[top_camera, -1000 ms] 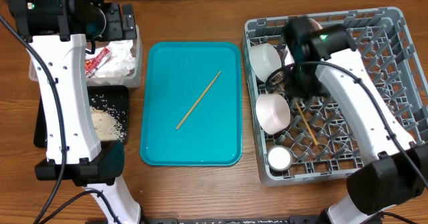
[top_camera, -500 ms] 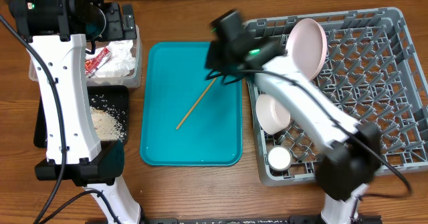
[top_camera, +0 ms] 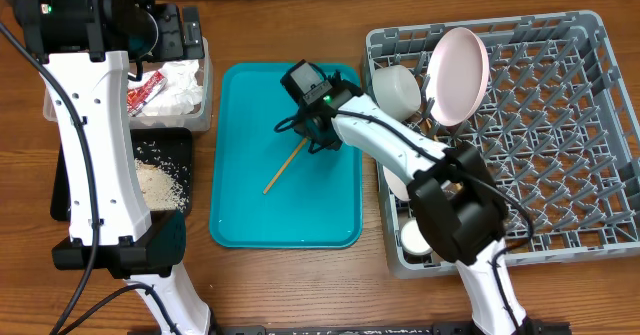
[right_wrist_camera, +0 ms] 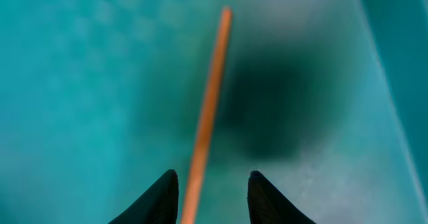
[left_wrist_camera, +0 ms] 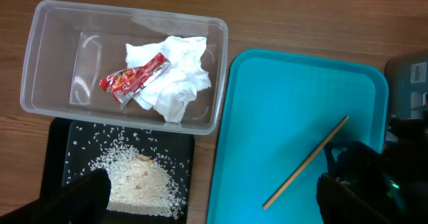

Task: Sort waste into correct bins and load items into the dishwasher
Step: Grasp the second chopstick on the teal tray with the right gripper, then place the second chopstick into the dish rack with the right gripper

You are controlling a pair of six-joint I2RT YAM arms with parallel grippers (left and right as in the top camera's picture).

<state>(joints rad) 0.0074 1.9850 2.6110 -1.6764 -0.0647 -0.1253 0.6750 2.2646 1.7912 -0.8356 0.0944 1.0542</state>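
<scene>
A thin wooden chopstick [top_camera: 285, 168] [left_wrist_camera: 304, 164] lies slanted on the teal tray [top_camera: 250, 215]. My right gripper [top_camera: 314, 142] is low over its upper end. In the right wrist view the chopstick [right_wrist_camera: 208, 103] runs between the two fingertips of the right gripper [right_wrist_camera: 213, 175], close to the left one, with a gap on both sides; the jaws are open. My left gripper [left_wrist_camera: 210, 187] hangs wide open and empty above the bins. The clear tub [left_wrist_camera: 40, 57] holds the red wrapper [left_wrist_camera: 134, 79] and the tissue [left_wrist_camera: 177, 83]. Rice [left_wrist_camera: 137, 177] lies in the black tray [left_wrist_camera: 57, 150].
The grey dish rack [top_camera: 560, 125] stands at the right, holding an upright pink-backed plate [top_camera: 458, 60], a white bowl [top_camera: 397, 90] and a small cup [top_camera: 415, 238]. My right arm crosses the rack's left edge. The left arm's white column rises along the table's left side.
My right arm swung from the rack across to the teal tray and came down over the chopstick's upper end, jaws narrower. The left arm has not moved.
</scene>
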